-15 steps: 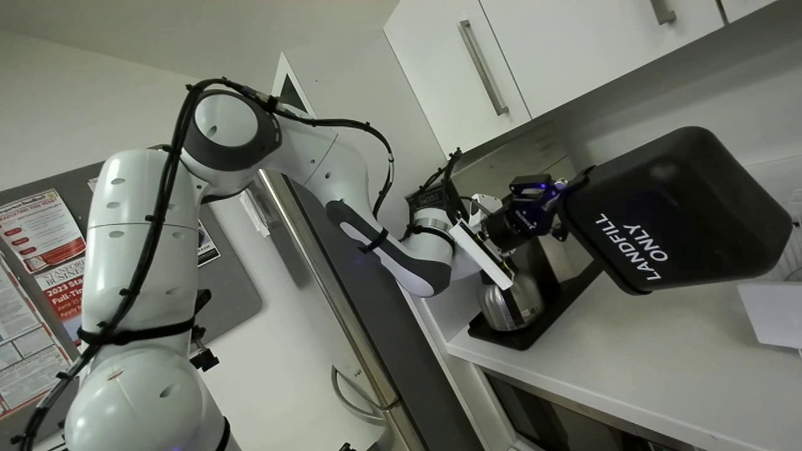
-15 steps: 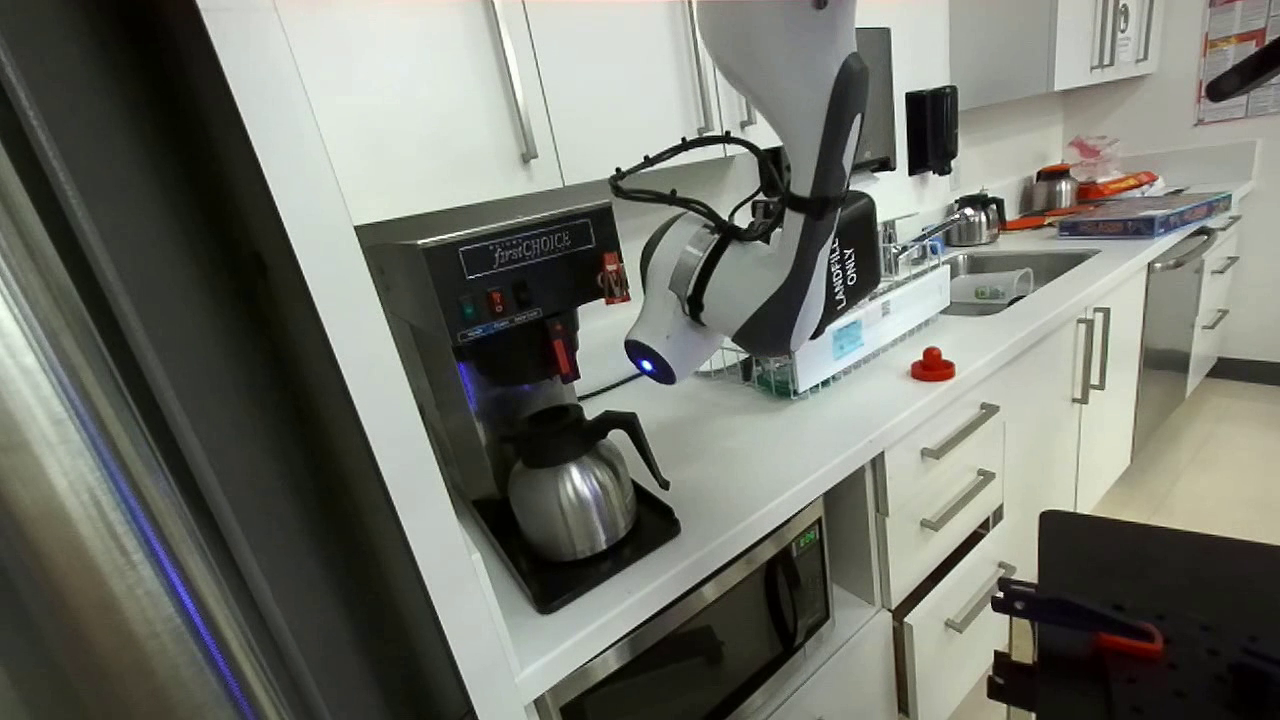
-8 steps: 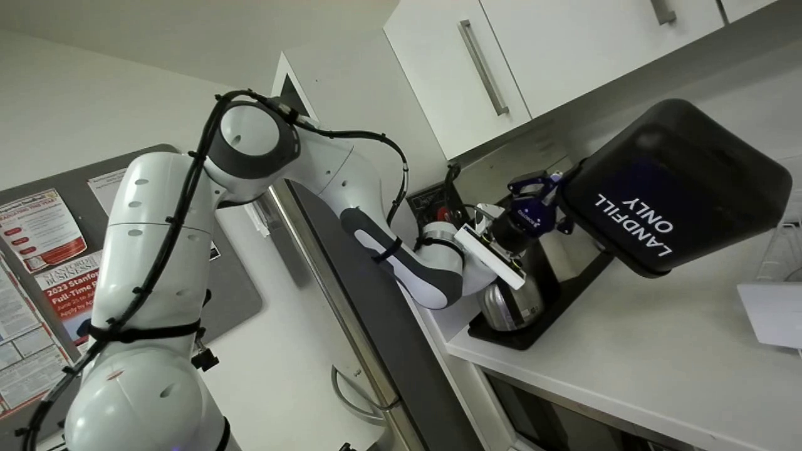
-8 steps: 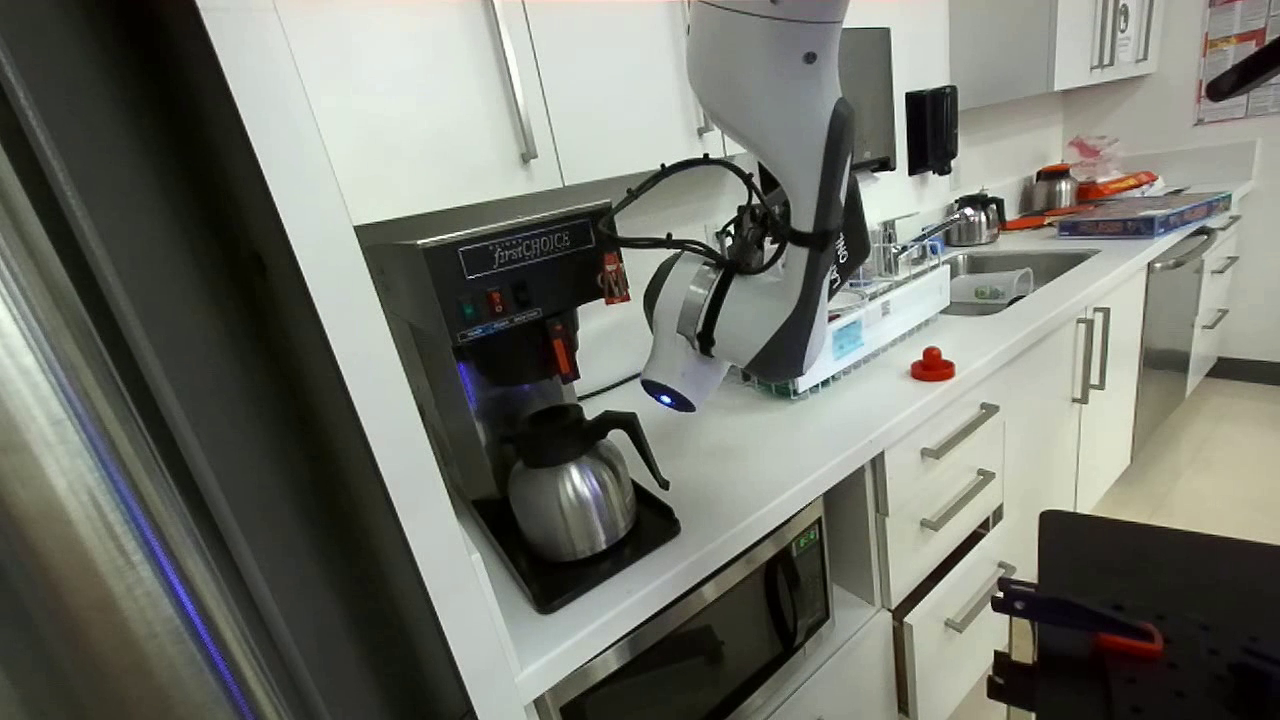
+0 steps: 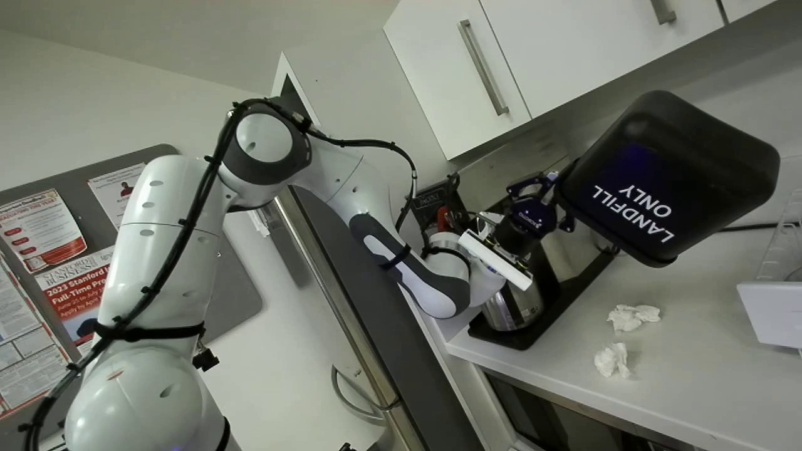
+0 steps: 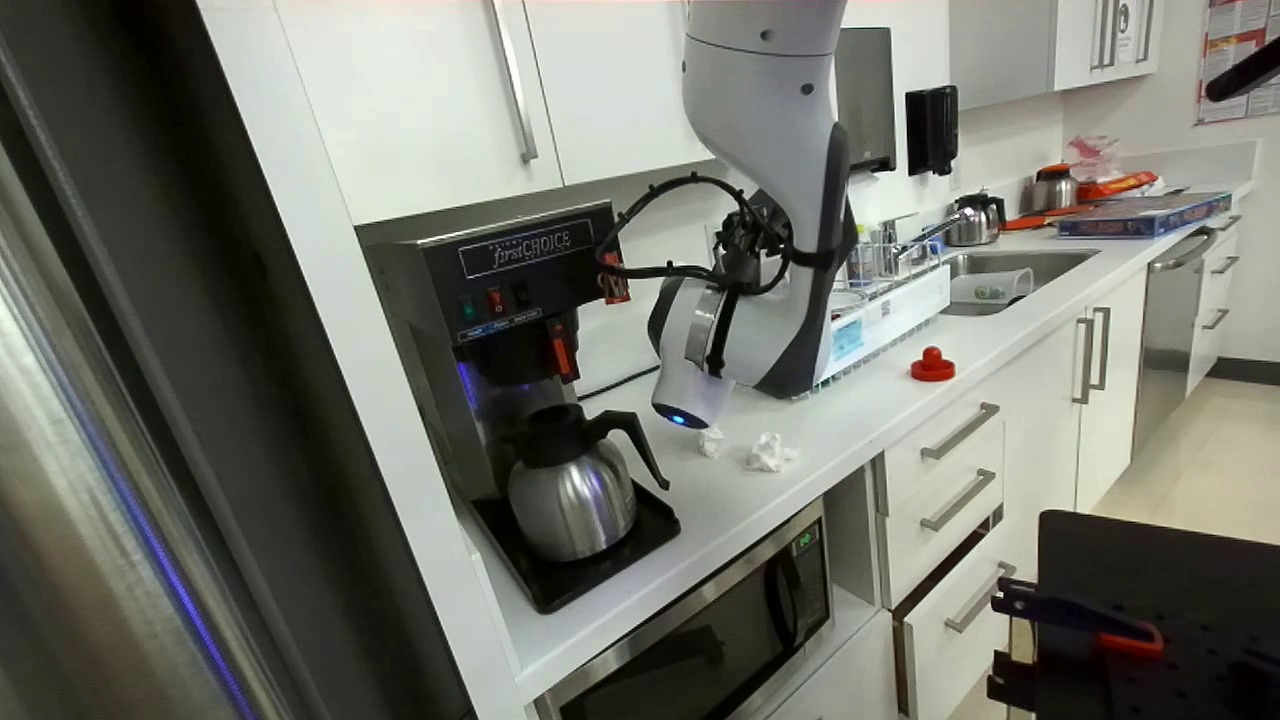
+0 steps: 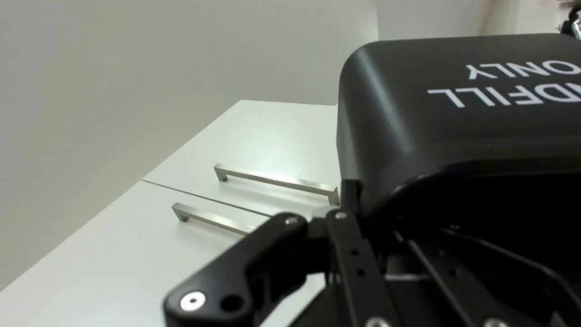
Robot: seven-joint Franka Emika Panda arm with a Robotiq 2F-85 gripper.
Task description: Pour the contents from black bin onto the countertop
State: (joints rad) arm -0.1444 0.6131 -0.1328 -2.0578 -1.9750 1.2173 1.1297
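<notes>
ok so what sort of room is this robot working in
Looks like a kitchenette, probably shared, as in an office or campus building: a commercial-style coffee maker stands on the countertop, a sink is set into it further along, and posters hang on a grey noticeboard.

Bin (image 5: 670,156), black with white lettering (image 5: 633,214); paper wads (image 5: 633,317), white; countertop (image 5: 702,388), plain white. Coffee jug (image 6: 570,505), silver and black; tray (image 6: 652,523), black. Arm (image 6: 760,100), white with dark grey panels (image 6: 834,190). Knob (image 6: 933,367), bright red. Microwave (image 6: 710,622), silver and black. Cupboard doors (image 5: 595,50), white with silver handles (image 5: 483,67).
</notes>
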